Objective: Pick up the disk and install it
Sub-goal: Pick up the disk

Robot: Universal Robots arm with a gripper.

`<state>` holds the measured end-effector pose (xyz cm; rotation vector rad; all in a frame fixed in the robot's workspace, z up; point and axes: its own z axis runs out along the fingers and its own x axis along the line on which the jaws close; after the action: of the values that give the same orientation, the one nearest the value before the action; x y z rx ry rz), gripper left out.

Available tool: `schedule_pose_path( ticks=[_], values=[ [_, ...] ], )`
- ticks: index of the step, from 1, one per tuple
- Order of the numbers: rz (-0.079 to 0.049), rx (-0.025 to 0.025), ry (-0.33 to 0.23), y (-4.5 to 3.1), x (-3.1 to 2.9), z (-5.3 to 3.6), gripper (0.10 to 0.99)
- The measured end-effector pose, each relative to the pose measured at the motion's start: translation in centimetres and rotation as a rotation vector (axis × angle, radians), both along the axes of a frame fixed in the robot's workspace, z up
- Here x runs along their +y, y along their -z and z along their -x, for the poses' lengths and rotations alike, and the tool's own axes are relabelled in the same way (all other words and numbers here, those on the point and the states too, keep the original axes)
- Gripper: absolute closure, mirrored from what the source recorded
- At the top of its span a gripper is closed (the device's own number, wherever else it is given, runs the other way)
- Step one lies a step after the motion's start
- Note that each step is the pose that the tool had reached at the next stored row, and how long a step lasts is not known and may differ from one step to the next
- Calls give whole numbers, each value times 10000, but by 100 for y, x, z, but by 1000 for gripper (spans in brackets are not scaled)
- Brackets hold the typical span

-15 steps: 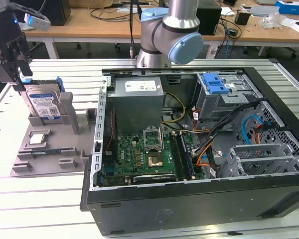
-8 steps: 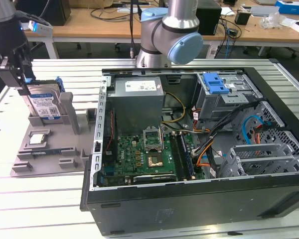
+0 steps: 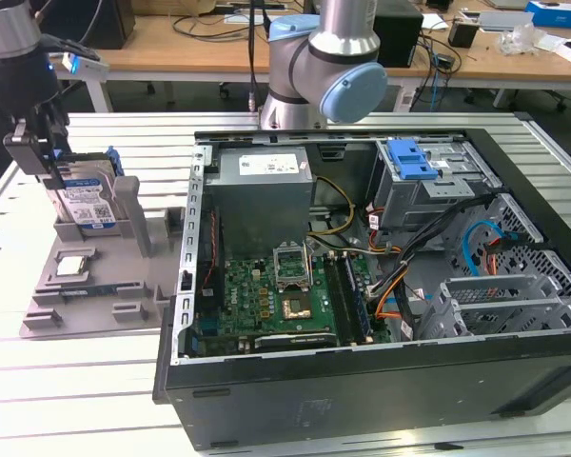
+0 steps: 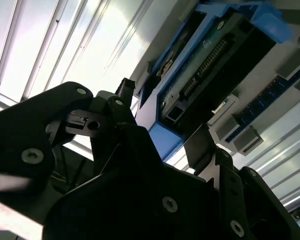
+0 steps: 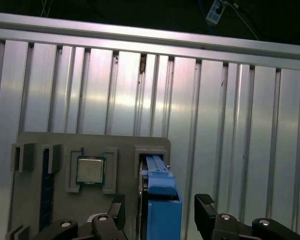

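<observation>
Nearest the exterior view stands the open computer case (image 3: 362, 400), the biggest thing on the slatted aluminium table (image 3: 76, 381). Its grey drive cage (image 3: 447, 181) sits at about one o'clock inside it. At nine o'clock from the case lies the grey fixture tray (image 3: 76, 295). The disk (image 5: 160, 222) stands on edge in a slot at the tray's far end, at ten o'clock in that view, with its label facing the exterior camera. My claw (image 5: 161, 201) hangs over it, spread, with one of the fingers (image 5: 205, 202) on each flat side. In the first wrist view I see a gap between each pad and the blue rail, so I am not gripping anything yet. The small CPU chip (image 5: 90, 170) rests in its own pocket just beside the disk's slot, and I leave it alone. To grip well, I judge I should even out the two gaps and sit low enough to catch the metal body rather than only the rail's lip. I should also keep my wrist square to the slot and press together gently, so the disk neither tilts nor jams against the fixture walls.
</observation>
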<state>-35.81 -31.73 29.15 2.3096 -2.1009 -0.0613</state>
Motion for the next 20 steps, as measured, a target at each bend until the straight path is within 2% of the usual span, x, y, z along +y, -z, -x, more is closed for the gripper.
schedule_pose_path(
  ticks=[11,15,16,20],
  values=[
    [2,1,-2,12,0,1,439],
    [1,2,-2,12,1,1,690],
    [2,1,-2,12,0,1,714],
    [3,1,-2,12,0,1,714]
  ],
)
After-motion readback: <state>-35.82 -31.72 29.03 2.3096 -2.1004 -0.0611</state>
